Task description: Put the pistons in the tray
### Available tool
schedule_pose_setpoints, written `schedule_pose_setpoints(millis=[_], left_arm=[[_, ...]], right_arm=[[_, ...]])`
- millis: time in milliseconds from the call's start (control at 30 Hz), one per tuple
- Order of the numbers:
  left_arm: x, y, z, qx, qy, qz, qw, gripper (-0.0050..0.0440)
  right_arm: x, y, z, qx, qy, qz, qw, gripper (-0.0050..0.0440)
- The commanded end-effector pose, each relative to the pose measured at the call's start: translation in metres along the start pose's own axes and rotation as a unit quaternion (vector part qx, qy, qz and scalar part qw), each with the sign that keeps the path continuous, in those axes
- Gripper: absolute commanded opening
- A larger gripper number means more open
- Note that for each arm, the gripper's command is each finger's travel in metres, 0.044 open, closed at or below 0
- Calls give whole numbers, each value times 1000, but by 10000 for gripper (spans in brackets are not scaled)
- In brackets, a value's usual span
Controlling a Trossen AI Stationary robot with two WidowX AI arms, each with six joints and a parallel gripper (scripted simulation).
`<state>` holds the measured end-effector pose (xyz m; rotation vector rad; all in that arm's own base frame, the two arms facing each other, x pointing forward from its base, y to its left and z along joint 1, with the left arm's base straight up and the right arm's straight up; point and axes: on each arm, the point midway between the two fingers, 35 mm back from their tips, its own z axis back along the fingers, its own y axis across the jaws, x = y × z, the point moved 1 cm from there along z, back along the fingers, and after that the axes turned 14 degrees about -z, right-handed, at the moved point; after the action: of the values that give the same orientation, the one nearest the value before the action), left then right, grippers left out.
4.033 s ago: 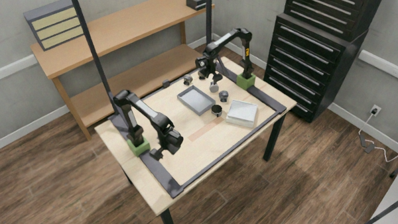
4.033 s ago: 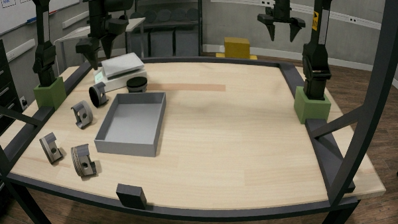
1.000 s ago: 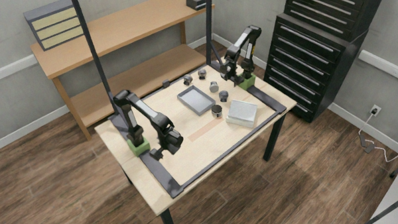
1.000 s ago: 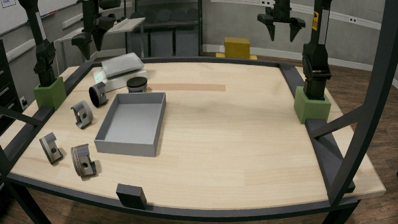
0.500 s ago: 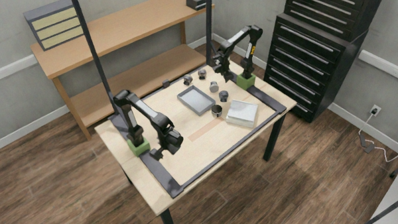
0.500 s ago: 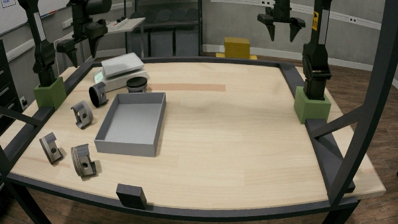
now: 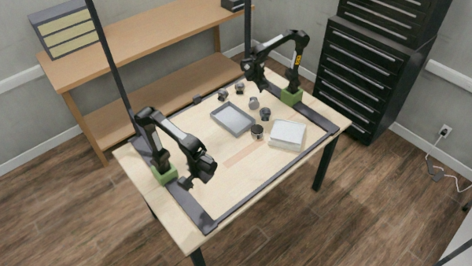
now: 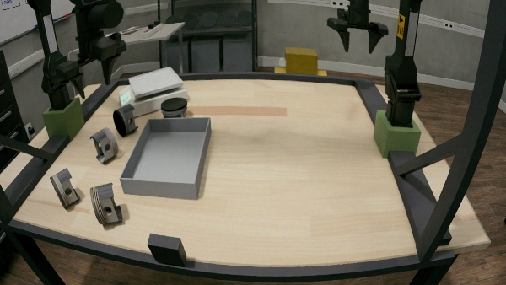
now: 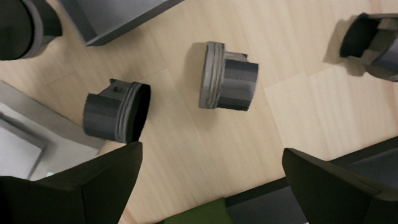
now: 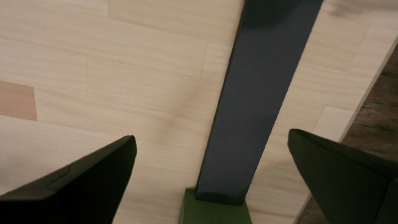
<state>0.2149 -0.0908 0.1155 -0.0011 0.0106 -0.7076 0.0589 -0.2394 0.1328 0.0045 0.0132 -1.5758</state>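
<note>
The work stood at the weighing stage, or so it seemed: the steel parts tray (image 7: 233,119) (image 8: 164,158) (image 9: 92,37) held nothing, and the scale (image 7: 286,135) (image 8: 153,99) (image 9: 50,125) bore no piston. All five pistons stood or lay on the bench (image 7: 220,157) (image 8: 274,169) outside the tray. The dark-topped piston (image 7: 257,131) (image 8: 174,107) (image 9: 15,30) was upright between tray and scale; a second piston (image 7: 265,114) (image 8: 124,120) (image 9: 105,117) lay on its side near the scale, with a third piston (image 7: 253,103) (image 8: 110,145) (image 9: 235,82) just beyond it and the other two farther off. The left gripper (image 7: 260,87) (image 8: 94,88) (image 9: 213,152) was released, its fingers wide above the bench beside the pistons; the right gripper (image 7: 188,182) (image 8: 358,48) (image 10: 211,139) was likewise spread and held nothing, well apart from them. The next move probably called for the left fingers to straddle one piston, lift it and set it on the scale for a reading, since looks alone could not settle the closest pair. No brand could be read; the yellow label (image 7: 298,60) on the left arm was too blurred, and the scale's display (image 8: 126,98) showed no legible figure.
</note>
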Motion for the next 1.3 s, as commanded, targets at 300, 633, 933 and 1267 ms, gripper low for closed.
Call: schedule_pose_setpoints(millis=[300,633,933,1267], left_arm=[[17,-12,10,-12,-20,82,996,378],[17,-11,9,-38,-18,211,977,378],[13,-12,7,-56,-14,299,952,378],[12,-12,7,-80,-13,421,904,378]], right_arm=[[5,2,9,5,-16,3,1000,400],[5,2,9,5,-16,3,1000,400],[5,2,9,5,-16,3,1000,400],[5,2,9,5,-16,3,1000,400]])
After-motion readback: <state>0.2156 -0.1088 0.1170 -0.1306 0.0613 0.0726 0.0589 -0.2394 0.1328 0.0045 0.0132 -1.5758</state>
